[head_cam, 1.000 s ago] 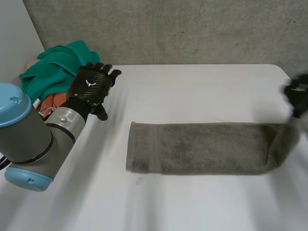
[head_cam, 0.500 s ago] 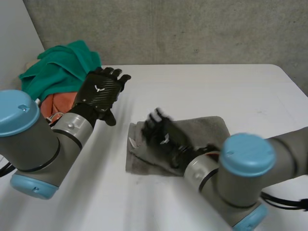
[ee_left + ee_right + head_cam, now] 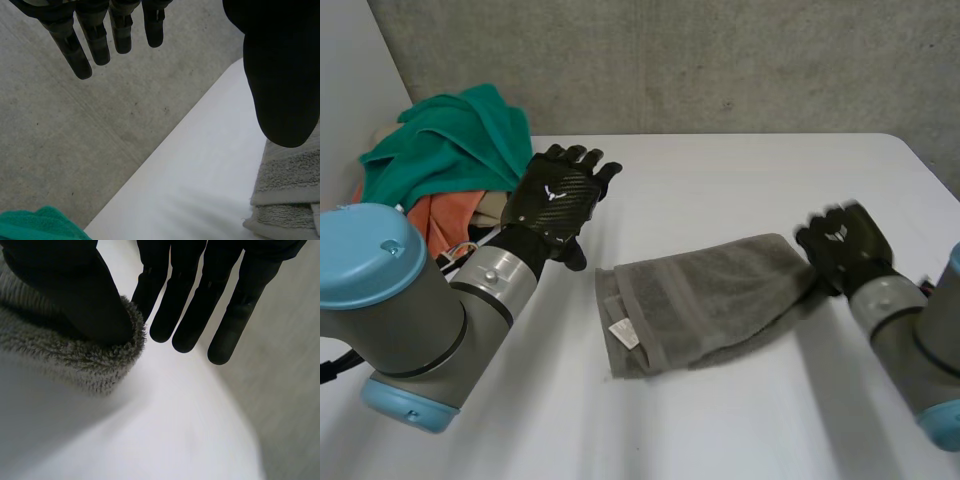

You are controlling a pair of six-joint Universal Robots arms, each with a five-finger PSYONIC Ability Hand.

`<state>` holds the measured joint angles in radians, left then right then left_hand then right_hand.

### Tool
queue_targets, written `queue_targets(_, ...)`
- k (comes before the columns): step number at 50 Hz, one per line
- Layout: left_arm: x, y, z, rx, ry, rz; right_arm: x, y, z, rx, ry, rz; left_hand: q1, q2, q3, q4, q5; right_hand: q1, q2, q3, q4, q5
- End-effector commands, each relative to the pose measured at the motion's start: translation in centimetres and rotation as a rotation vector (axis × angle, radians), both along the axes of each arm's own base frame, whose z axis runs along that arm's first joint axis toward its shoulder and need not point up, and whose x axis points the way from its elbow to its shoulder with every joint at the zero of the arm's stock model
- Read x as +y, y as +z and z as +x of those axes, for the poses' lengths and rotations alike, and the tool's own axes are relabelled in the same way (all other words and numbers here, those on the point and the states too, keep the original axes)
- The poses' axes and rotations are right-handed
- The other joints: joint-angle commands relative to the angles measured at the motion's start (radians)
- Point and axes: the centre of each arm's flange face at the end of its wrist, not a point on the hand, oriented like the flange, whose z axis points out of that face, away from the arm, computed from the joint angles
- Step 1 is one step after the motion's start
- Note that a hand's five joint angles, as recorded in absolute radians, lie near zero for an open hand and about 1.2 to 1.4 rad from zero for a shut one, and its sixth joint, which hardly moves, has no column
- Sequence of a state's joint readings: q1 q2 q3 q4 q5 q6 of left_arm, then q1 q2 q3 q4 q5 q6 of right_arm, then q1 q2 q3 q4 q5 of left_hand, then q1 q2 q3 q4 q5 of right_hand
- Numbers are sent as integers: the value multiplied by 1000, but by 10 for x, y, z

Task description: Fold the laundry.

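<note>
A grey towel (image 3: pixel 705 300) lies folded and skewed in the middle of the white table (image 3: pixel 740 170), with a white label (image 3: pixel 623 333) showing at its left end. My right hand (image 3: pixel 845 245) is at the towel's right end. In the right wrist view its thumb (image 3: pixel 75 295) presses the fuzzy towel edge (image 3: pixel 65 352) against straight fingers (image 3: pixel 192 310). My left hand (image 3: pixel 558 200) hovers open just beyond the towel's left end and touches nothing. In the left wrist view its fingers (image 3: pixel 95 40) are spread straight, with the towel's end (image 3: pixel 285 185) below its thumb.
A pile of laundry sits at the table's back left: a green cloth (image 3: pixel 450 140) over an orange one (image 3: pixel 445 215). The green cloth (image 3: pixel 35 225) also shows in the left wrist view. A concrete wall (image 3: pixel 720 60) stands behind the table.
The towel was a long flat strip; my right hand carried its right end over to the left and has swung back right. The towel now lies doubled and skewed. My left hand drifted right.
</note>
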<state>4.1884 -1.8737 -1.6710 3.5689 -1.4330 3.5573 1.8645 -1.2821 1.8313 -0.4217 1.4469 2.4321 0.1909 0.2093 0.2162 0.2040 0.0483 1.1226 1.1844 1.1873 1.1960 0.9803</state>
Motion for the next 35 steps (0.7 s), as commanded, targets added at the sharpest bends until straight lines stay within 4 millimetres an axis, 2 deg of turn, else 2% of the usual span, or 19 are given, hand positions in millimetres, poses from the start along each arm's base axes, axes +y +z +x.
queue_targets(1,2,7,3,8,8,-13,59,16,74,-43,321,-100,-16,-35,-42,-29,-48,274,212,209,200,241)
queue_targets(2,2,6,4,7,11,-12,76,2,90,-23,412,-65,-16,-35,-42,-29,-48,274,212,209,200,241)
queue_targets(5,2,6,5,9,16,-9,107,-24,113,14,573,1,-16,-35,-42,-29,-48,274,212,209,200,241)
queue_targets(8,2,6,5,31,17,8,124,-37,119,31,641,61,-16,-35,-42,-29,-48,274,212,209,200,241)
queue_targets(9,2,6,5,43,16,15,129,-40,119,34,671,100,-16,-34,-41,-29,-48,153,91,88,79,120)
queue_targets(10,1,7,4,70,17,32,130,-40,119,28,679,111,-7,-25,-32,-20,-39,-101,-163,-166,-175,-134)
queue_targets(12,0,10,4,103,15,47,131,-40,118,12,683,139,-7,-25,-32,-20,-39,-750,-811,-814,-823,-782)
queue_targets(13,0,11,3,121,14,56,127,-39,117,-20,669,157,-7,-25,-32,-20,-39,-948,-1010,-1013,-1021,-980)
queue_targets(15,-2,17,2,174,18,74,114,-33,113,-65,624,163,-7,-25,-32,-20,-39,-948,-1010,-1013,-1021,-980)
queue_targets(16,-3,19,2,193,21,79,93,-18,103,-127,547,153,-4,-22,-29,-17,-36,-948,-1010,-1013,-1021,-980)
queue_targets(19,-6,32,-3,260,27,87,63,8,83,-241,427,135,11,-8,-14,-2,-21,-948,-1010,-1013,-1021,-980)
queue_targets(20,-4,33,-5,270,25,94,48,21,70,-321,356,140,11,-8,-14,-2,-21,-948,-1010,-1013,-1021,-980)
queue_targets(24,12,37,-25,288,-25,140,27,30,51,-460,217,221,8,-10,-17,-5,-24,-948,-1010,-1013,-1021,-980)
queue_targets(29,42,11,-66,213,-124,247,15,39,39,-478,126,319,-4,-22,-29,-17,-36,-948,-1010,-1013,-1021,-980)
queue_targets(30,49,1,-80,186,-141,280,13,40,38,-475,114,336,-13,-31,-38,-26,-45,-948,-1010,-1013,-1021,-980)
queue_targets(32,52,-13,-90,154,-138,314,8,32,37,-455,86,401,-16,-34,-41,-29,-48,-948,-1010,-1013,-1021,-980)
queue_targets(35,40,-43,-98,86,-60,375,4,24,42,-435,70,453,-16,-35,-42,-29,-48,-948,-1010,-1013,-1021,-980)
